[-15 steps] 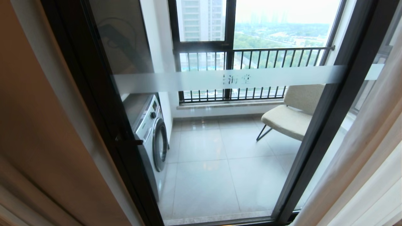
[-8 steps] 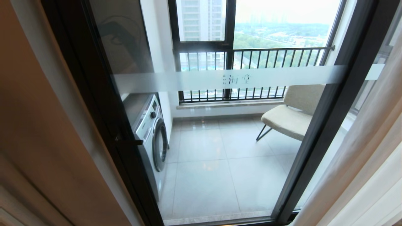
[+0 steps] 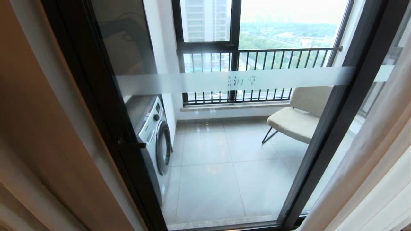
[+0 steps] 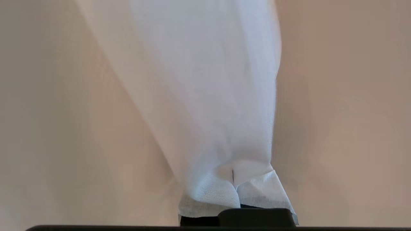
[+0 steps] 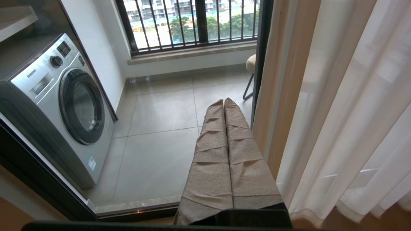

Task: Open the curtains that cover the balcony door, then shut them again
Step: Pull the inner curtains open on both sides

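The curtains (image 3: 369, 154) hang parted to both edges of the head view: beige-grey drape (image 3: 38, 128) fills the left side from top to bottom, and pale drape and white sheer folds run down the lower right corner. Between them the balcony door (image 3: 224, 81) stands uncovered across the middle of the frame, its black frame posts slanting at left and right of centre and its frosted stripe crossing the glass a third of the way down. Through the glass, a washing machine (image 3: 155, 134) sits at lower left, a beige chair (image 3: 298, 118) at right, and open tiled floor lies between them.

In the left wrist view the left gripper (image 4: 236, 189) is at the bottom centre, its cloth-wrapped fingers pressed together and buried in a fold of white sheer (image 4: 205, 89), with beige drape on both sides. Whether fabric is pinched between the tips is not clear.

In the right wrist view the right gripper (image 5: 224, 104) is closed on nothing, its wrapped fingers pointing at the glass just beside the door frame's right post (image 5: 258, 64) and the gathered curtain edge (image 5: 282, 96).
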